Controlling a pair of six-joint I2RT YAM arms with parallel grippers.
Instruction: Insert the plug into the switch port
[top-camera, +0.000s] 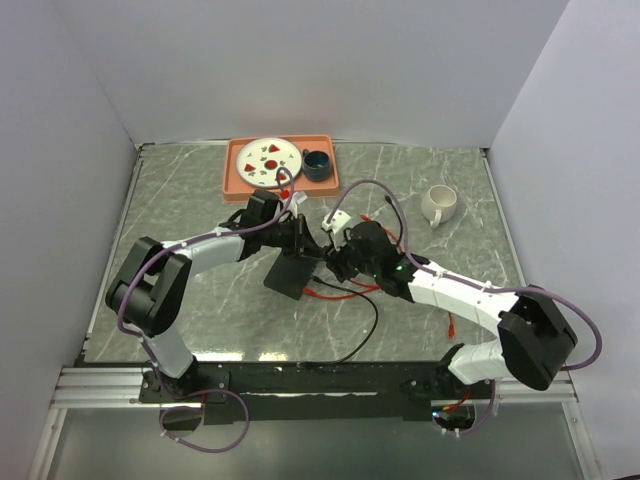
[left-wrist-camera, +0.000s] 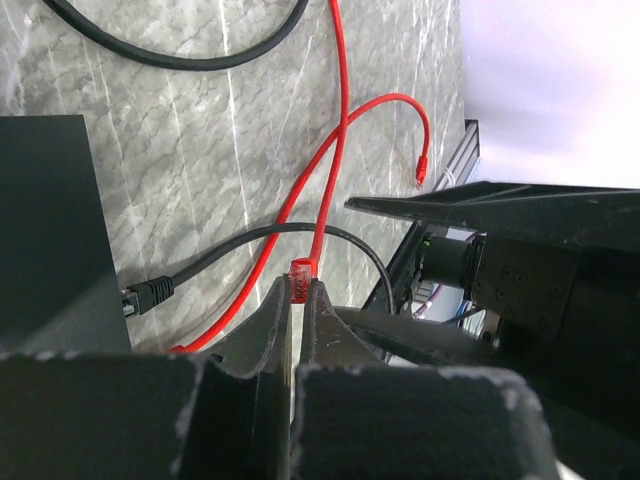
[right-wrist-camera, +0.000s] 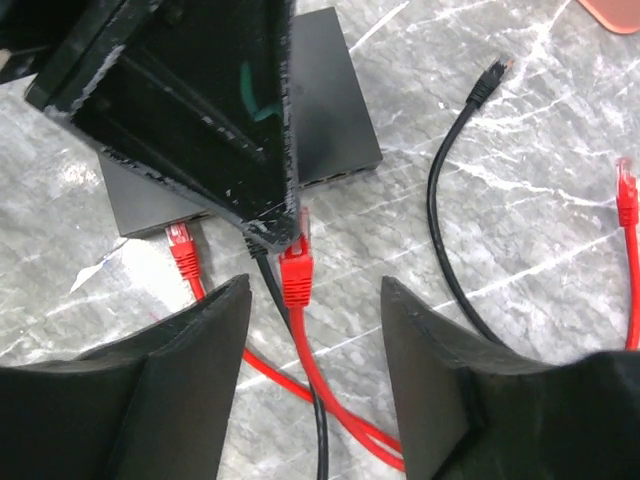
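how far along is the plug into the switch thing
Done: the left gripper is shut on a red plug. In hand: that plug is held up in the air, well above the table, while the right gripper is open and gripping nothing. Left: line the plug up with a port and push it in; it is not seated yet.

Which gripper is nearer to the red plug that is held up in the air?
Left. The left gripper is shut on the red plug. The right gripper is open just beside it, not touching.
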